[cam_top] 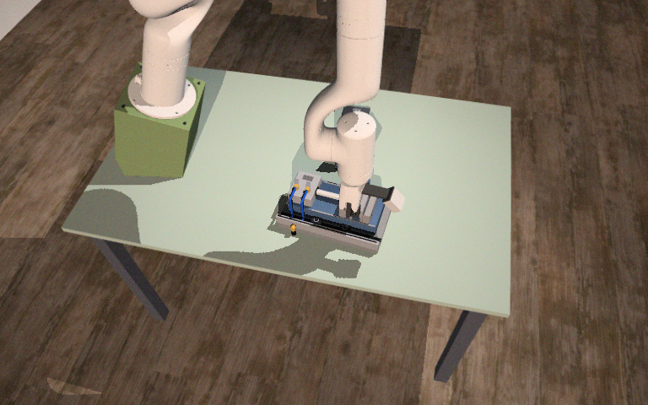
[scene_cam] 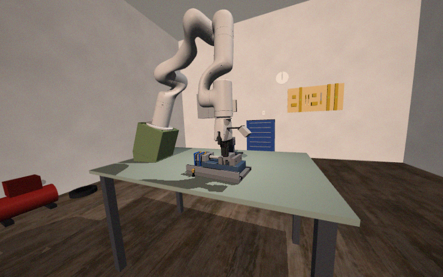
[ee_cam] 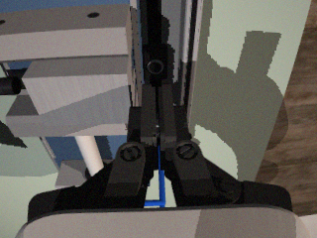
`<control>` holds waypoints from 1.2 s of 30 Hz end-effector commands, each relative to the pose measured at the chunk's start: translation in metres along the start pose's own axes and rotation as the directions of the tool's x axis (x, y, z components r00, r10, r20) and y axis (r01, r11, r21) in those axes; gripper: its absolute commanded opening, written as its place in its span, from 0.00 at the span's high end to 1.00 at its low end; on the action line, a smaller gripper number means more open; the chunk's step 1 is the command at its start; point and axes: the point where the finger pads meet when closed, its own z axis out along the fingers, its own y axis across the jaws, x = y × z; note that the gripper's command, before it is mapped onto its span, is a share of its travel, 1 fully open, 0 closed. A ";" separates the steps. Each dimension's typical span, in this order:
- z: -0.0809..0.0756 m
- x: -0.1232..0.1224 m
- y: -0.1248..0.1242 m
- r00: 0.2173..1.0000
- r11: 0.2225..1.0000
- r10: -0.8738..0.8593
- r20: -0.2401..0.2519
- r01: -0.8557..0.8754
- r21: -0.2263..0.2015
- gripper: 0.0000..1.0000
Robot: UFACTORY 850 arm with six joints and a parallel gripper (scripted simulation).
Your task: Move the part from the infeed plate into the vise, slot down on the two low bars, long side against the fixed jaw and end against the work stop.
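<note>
Seating work is what I am judging to be in hand. The gripper (cam_top: 352, 208) is reaching straight down into the open vise (cam_top: 334, 228) near the middle of the table (cam_top: 248, 124). Its fingers are pressed fully together and holding nothing, so I am reading it as a pusher, not a carrier.

In the top view, a pale grey block (cam_top: 365, 210) is lying just at 3 o'clock of the fingertips. I am taking that to be the fixed jaw, with the part already between the jaws, right beside the fingertips. Whether its slot is facing down, or its end is meeting the work stop, I cannot tell.

Next, I am expecting to nudge the part flush against the fixed jaw. After that comes lifting the arm straight up, without dragging the part along.

Counting what is showing:
- one arm on one green pedestal (cam_top: 148, 143)
- one gripper
- one vise
- one air cylinder
- two blue hoses (cam_top: 290, 202) at the cylinder end
- one table

The infeed plate and V-block are not making themselves out for me.
</note>
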 end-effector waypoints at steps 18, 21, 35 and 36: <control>0.001 0.001 0.000 1.000 1.000 0.000 -0.002 0.000 0.000 1.00; 0.002 0.001 0.000 1.000 1.000 0.000 -0.002 0.000 -0.001 1.00; 0.005 0.001 0.000 1.000 1.000 0.000 -0.002 0.000 -0.001 1.00; 0.006 0.001 0.000 1.000 1.000 0.000 -0.002 0.000 -0.001 1.00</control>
